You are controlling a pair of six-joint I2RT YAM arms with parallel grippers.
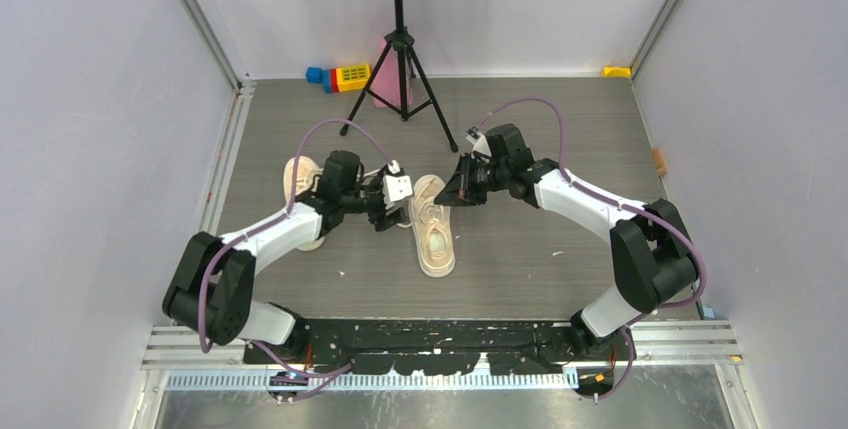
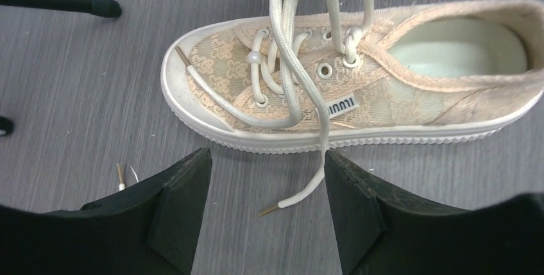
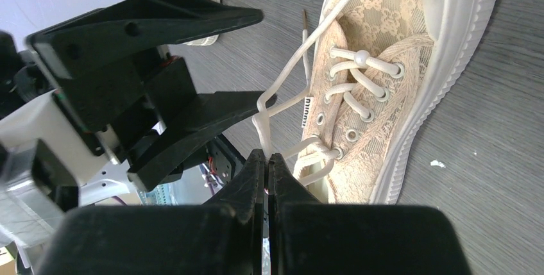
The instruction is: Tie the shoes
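- The shoe (image 2: 398, 89) lay on the table (image 2: 77, 95) between the two arms, toe pointing away from the bases. The other shoe (image 1: 298, 181) sat to the left, partly under the left arm.
- The right gripper (image 3: 266, 159) was pinched tight on the lace (image 2: 292, 76), holding several strands lifted above the eyelets.
- The left gripper (image 2: 266, 166) hung beside the shoe's sole with its fingers apart and nothing between them. In its wrist view a free lace end (image 2: 301, 197) lay on the table in that gap.
- The thin lace looked likely to slip from the pinch if pulled hard.
- Nothing pinned the shoe, so a firm pull would probably drag or tip it.
- The raised strands crossed each other, so the left fingers could close on the wrong one or on two at once.
- The grippers were near each other over the shoe, so a careless reach risked a knock.
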